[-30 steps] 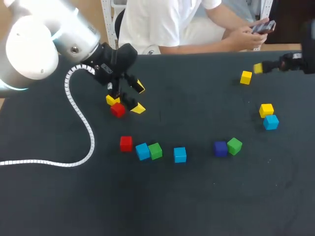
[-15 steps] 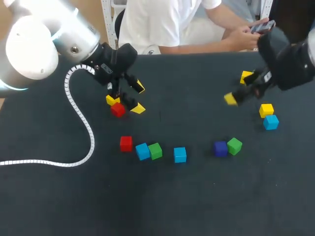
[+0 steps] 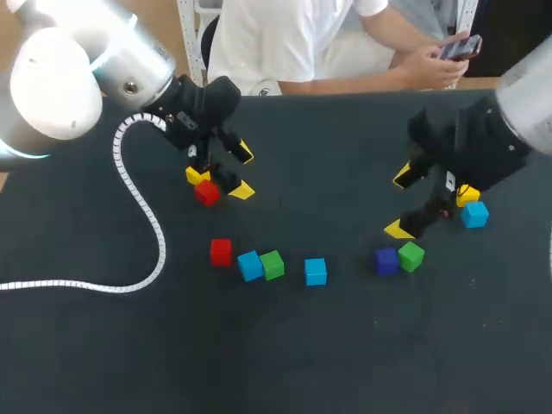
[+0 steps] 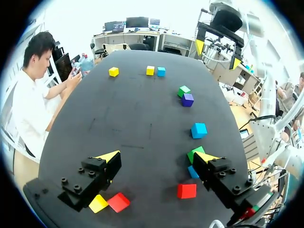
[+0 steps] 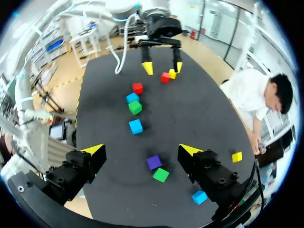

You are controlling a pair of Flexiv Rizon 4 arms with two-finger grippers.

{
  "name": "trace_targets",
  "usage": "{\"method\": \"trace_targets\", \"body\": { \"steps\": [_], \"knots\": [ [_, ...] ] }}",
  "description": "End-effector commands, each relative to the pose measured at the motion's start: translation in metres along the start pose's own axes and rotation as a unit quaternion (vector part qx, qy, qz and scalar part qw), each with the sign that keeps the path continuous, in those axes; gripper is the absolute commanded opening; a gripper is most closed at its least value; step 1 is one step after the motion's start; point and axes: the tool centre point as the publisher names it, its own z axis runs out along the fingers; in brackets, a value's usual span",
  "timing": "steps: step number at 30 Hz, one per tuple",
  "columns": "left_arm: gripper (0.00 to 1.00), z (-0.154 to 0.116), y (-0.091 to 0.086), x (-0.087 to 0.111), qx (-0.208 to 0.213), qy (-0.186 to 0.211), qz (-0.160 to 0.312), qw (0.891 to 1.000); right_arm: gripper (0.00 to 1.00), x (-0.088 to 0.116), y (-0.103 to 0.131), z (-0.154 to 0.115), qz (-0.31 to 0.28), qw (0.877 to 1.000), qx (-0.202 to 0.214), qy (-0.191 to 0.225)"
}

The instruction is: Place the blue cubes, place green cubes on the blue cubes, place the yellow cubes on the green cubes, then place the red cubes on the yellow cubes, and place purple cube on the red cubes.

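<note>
Cubes (image 3: 316, 271): small rigid blocks with flat faces; likely light and sturdy; smooth sides may slip, so a square pinch on two opposite side faces, centred, looks safest; none stacked yet
Table (image 3: 285, 362): dark top; every cube lies loose on it
Left arm (image 3: 95, 78): enters at the far left corner
Right arm (image 3: 517, 121): reaches in over the right side
Left gripper (image 3: 243, 172): fingers spread, holding nothing; a red cube (image 3: 206, 192) and a yellow cube (image 3: 197, 175) touch each other just beside one finger
Right gripper (image 3: 400, 203): fingers wide apart, empty; hangs near the purple cube (image 3: 386, 260)
Blue cubes: one (image 3: 250, 266) against a green cube (image 3: 272, 264) in the middle row; one alone at mid-table; one (image 3: 474, 214) at the right, just beside a second yellow (image 3: 467, 195)
Second green (image 3: 411, 256): touching the purple cube; too tight for a finger on the shared face, so I would take the free faces
Second red (image 3: 221, 252): near the left blue, apart from it
Third yellow (image 4: 113, 71): alone at the far edge, seen from the left wrist
</note>
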Motion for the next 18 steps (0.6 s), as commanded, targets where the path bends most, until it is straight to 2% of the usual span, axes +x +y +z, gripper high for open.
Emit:
{"method": "trace_targets", "body": {
  "steps": [1, 12, 13, 16, 18],
  "knots": [
    [1.0, 0.0, 0.002, 0.0, 0.002, 0.0, 0.001, 1.0, 1.0, -0.007, -0.01, -0.001, -0.007, 0.996, -0.086, 0.007],
    [1.0, 0.0, 0.002, 0.0, 0.002, 0.0, 0.001, 1.0, 1.0, -0.007, -0.01, -0.001, -0.007, 0.996, -0.086, 0.007],
    [1.0, 0.0, 0.002, 0.0, 0.002, 0.0, 0.001, 1.0, 1.0, -0.014, -0.003, 0.003, -0.028, 0.996, -0.088, 0.016],
    [1.0, 0.0, 0.002, 0.0, 0.002, 0.0, 0.001, 1.0, 1.0, -0.027, 0.021, 0.019, -0.077, 0.992, -0.068, 0.077],
    [1.0, 0.0, 0.002, 0.0, 0.002, 0.0, 0.001, 1.0, 1.0, -0.033, 0.035, 0.03, -0.107, 0.988, -0.067, 0.093]
  ]
}}
